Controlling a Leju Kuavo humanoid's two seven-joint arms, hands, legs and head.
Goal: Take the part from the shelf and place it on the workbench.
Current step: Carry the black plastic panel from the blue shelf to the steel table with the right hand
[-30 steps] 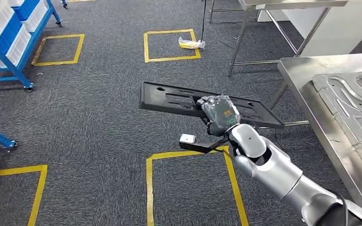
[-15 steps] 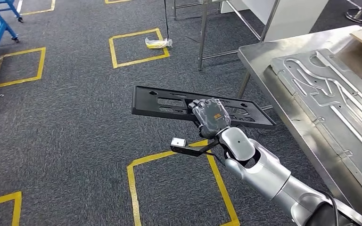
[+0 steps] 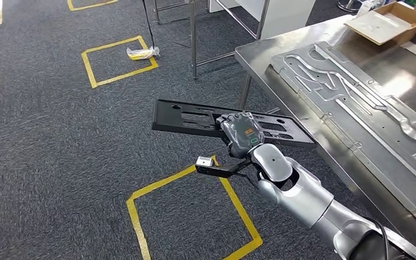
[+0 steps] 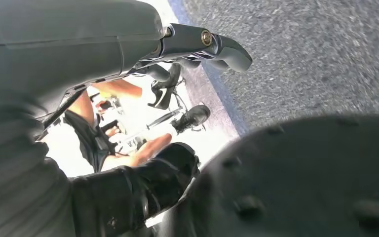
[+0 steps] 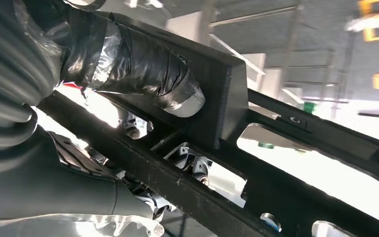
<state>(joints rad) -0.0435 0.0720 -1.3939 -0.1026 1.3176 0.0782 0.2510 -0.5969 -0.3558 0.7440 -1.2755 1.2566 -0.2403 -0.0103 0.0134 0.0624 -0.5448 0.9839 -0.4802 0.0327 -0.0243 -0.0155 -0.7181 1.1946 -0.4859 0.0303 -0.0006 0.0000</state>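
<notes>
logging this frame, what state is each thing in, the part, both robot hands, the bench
black part: held in the air, roughly level, over the carpet, not yet on the workbench
right robot hand: grips the black part
left robot hand: holds nothing that shows
workbench: carries a grey metal panel

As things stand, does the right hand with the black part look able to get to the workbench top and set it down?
Probably yes. The right hand holds the black part out flat over the carpet, beside the workbench, with nothing between them. A large grey metal panel covers much of the top, so bare room looks limited.
</notes>
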